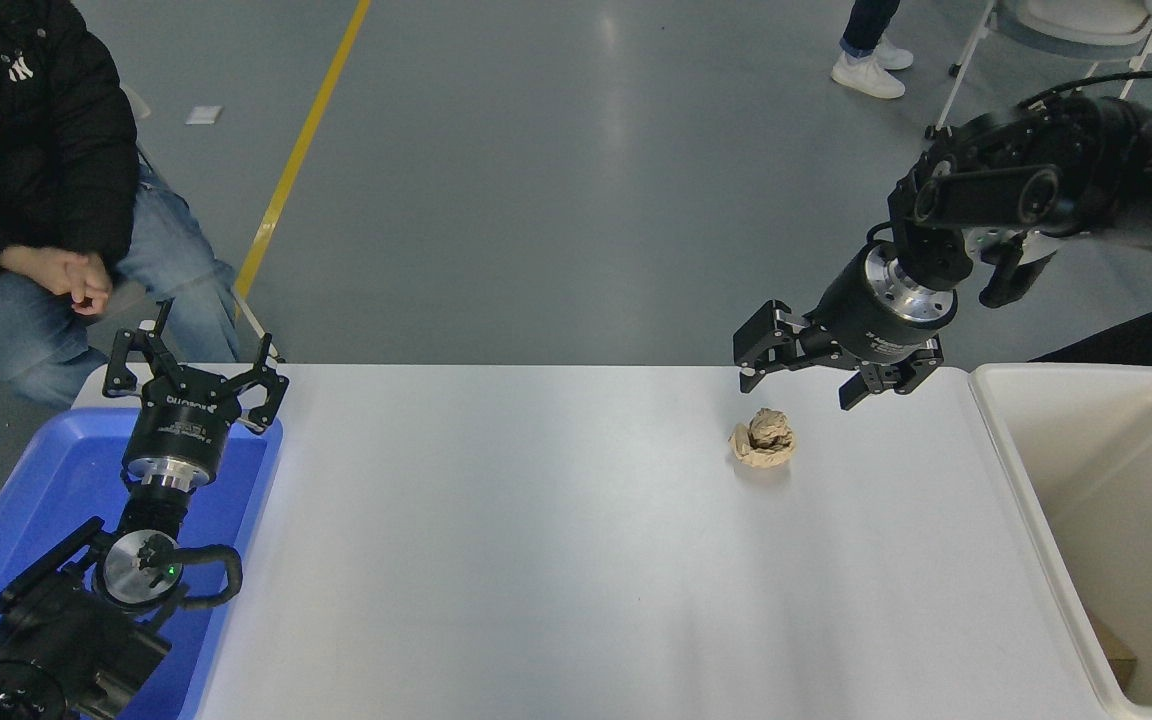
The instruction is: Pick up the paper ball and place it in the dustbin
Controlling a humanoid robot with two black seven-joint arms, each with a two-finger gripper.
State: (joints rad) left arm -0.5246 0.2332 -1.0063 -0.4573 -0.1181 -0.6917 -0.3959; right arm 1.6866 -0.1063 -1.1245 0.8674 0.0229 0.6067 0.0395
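- Right of centre in the frame, the paper ball (763,440) lay on the white table (536,560), a crumpled tan wad with nothing touching it.
- Just above and slightly right of the ball, the right gripper (798,385) hung near the table's far edge with its fingers spread wide and nothing between them.
- Its arm came in from the upper right of the frame, angled down and leftward.
- At the right edge of the frame stood the dustbin (1026,500), a deep cream-white tub set against the table's side; a small brown scrap lay in its lower corner.
- At the lower left, the left gripper (196,375) sat parked over a blue tray (26,520), its fingers apart and holding nothing.
- In the upper left, a person (36,170) in a black jacket and jeans sat beyond the table with hands clasped.
- Near the top right, another person's white shoes showed on the grey floor.
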